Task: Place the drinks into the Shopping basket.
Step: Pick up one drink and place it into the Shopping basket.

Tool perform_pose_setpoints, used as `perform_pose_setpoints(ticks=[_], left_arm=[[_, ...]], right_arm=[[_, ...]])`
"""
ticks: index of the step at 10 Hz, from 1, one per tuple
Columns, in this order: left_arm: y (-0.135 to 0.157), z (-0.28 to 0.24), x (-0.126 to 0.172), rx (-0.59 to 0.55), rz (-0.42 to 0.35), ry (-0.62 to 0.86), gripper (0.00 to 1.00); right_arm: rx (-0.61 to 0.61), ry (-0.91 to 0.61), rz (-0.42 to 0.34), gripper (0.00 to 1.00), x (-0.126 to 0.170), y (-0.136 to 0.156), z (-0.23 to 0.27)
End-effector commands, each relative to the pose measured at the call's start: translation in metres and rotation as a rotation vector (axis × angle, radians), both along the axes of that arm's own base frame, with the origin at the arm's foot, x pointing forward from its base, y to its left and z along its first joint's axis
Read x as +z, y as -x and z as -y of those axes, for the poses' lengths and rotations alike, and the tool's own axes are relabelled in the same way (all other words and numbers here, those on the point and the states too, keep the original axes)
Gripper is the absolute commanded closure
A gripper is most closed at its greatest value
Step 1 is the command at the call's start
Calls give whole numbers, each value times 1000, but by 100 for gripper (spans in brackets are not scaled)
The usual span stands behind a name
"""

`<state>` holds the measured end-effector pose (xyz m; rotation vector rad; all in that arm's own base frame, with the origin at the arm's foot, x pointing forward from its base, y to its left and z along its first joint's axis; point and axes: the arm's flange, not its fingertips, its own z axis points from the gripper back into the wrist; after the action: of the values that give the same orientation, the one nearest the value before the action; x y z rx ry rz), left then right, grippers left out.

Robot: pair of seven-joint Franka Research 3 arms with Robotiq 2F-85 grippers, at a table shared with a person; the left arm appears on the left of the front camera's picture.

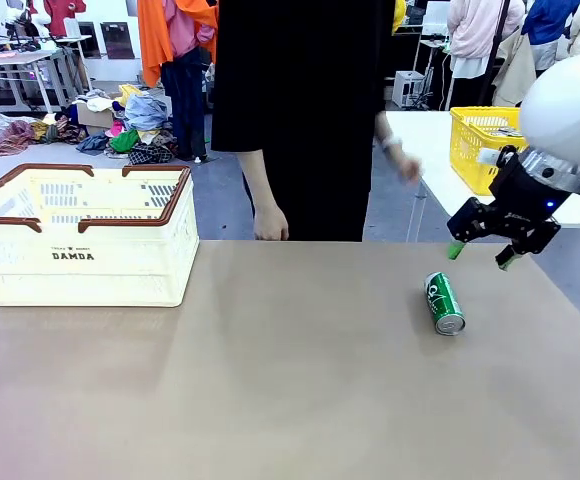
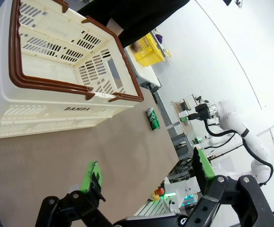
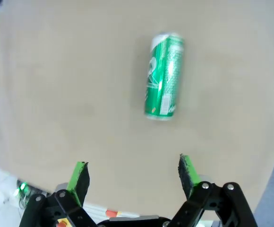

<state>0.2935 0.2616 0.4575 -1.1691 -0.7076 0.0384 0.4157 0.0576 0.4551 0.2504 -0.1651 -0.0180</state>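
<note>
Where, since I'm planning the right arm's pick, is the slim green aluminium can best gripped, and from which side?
Grip the green aluminium can mid-body from above, fingers across its narrow width: it lies on its side on the brown table, both rounded flanks free. The open right gripper hovers near it.

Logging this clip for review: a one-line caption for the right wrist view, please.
Open right gripper hovers above a green can lying on its side on the tan table.

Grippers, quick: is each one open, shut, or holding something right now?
Left gripper: open, holding nothing.
Right gripper: open, holding nothing; the green can lies apart from it on the table.
</note>
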Motion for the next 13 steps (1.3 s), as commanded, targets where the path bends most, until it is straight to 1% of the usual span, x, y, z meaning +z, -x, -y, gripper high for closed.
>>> perform_pose_setpoints(ticks=[1,3,5,6,7,9,11,12,13], left_arm=[[0,0,4,0,16,17,0],[0,0,4,0,16,17,0],[0,0,4,0,16,17,0],[0,0,4,0,16,17,0],[0,0,4,0,16,17,0],[0,0,4,0,16,17,0],[0,0,4,0,16,17,0],[0,0,4,0,16,17,0],[0,0,4,0,16,17,0]], right_arm=[[-108,113,0,0,-31,-30,-12],[-157,142,-85,0,-71,-54,-4],[-148,112,-103,0,-105,-75,-1],[-153,123,-131,0,-121,-85,0],[-146,128,-143,0,-136,-91,0],[-133,110,-146,0,-145,-96,-4],[-129,126,-156,0,-153,-99,-4],[-121,125,-160,60,-156,-99,-4],[-118,123,-155,100,-157,-99,-6]])
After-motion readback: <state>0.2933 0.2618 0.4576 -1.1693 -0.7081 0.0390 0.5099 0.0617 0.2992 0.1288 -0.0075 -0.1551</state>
